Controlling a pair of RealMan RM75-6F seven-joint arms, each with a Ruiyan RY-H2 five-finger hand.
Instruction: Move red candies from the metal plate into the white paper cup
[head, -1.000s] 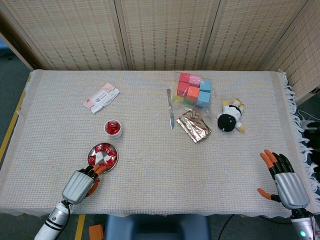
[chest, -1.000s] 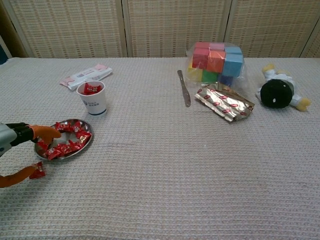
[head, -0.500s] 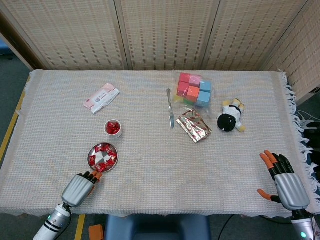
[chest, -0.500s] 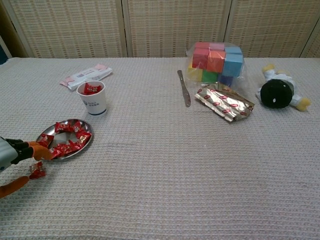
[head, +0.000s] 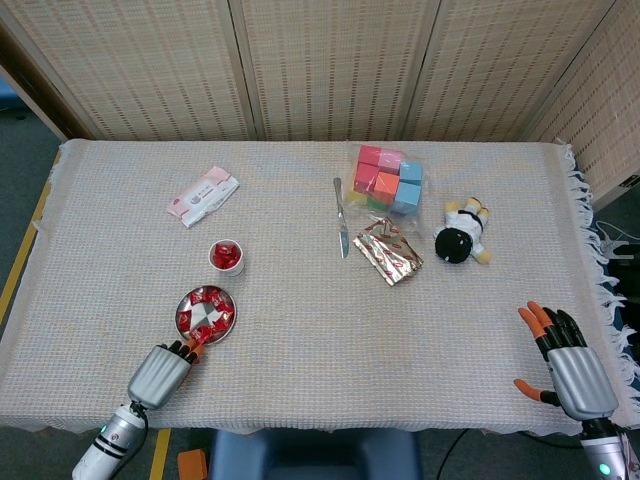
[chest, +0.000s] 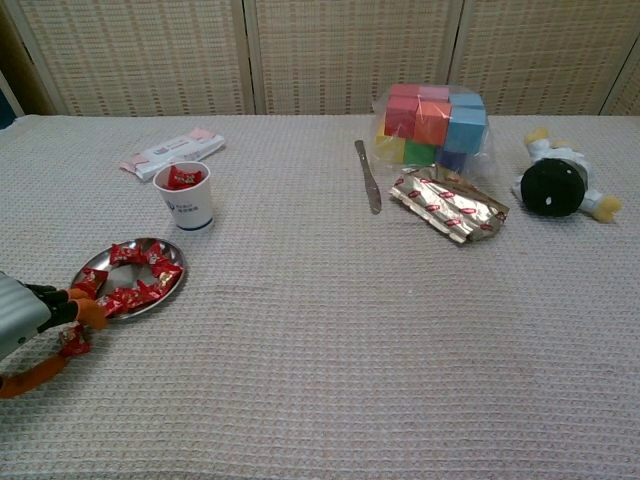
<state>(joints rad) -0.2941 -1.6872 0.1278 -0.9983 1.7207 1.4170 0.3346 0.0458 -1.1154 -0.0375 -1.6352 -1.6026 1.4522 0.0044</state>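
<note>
From the head view, the left hand (head: 160, 372) sat just near of the metal plate (head: 227, 322) of red candies (head: 203, 308), its fingertips at the plate's near rim, while the right hand (head: 568, 362) rested far off at the right edge of the surface (head: 300, 330), fingers spread and holding nothing. In the chest view, the left hand (chest: 30, 318) appeared to pinch one candy (chest: 71, 343) just off the plate, so I judged a pick was in hand; next it would need carrying to the white paper cup (chest: 188, 195), just beyond the plate and already holding some red.
</note>
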